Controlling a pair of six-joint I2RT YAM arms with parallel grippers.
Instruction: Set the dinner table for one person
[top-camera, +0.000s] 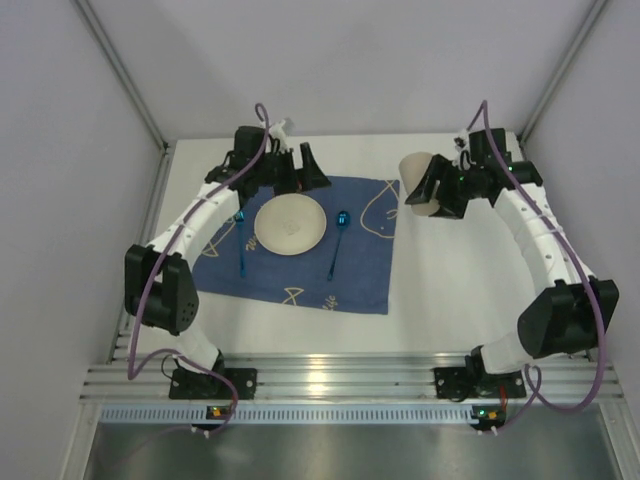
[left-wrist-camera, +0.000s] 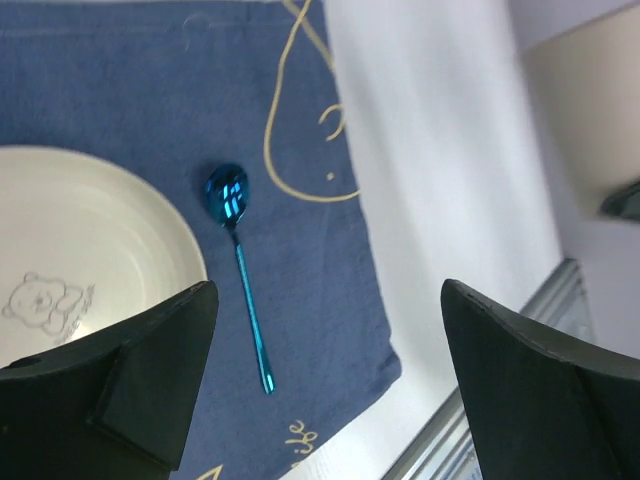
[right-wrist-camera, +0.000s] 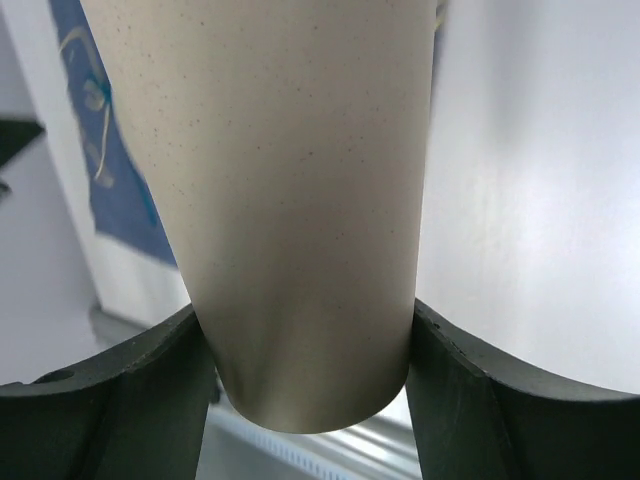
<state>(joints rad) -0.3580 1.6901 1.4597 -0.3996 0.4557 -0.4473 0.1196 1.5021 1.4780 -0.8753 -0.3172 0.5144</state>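
Right tool (right-wrist-camera: 310, 365) clasps cup (right-wrist-camera: 300, 200) beside fish-printed mat (top-camera: 355, 265).

The cup (right-wrist-camera: 300, 200) runs past the top edge, its rim unseen.

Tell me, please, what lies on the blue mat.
The mat carries a cream plate, a blue spoon on one side, a second blue utensil on the other. The left end effector covers its far edge, hiding anything there.
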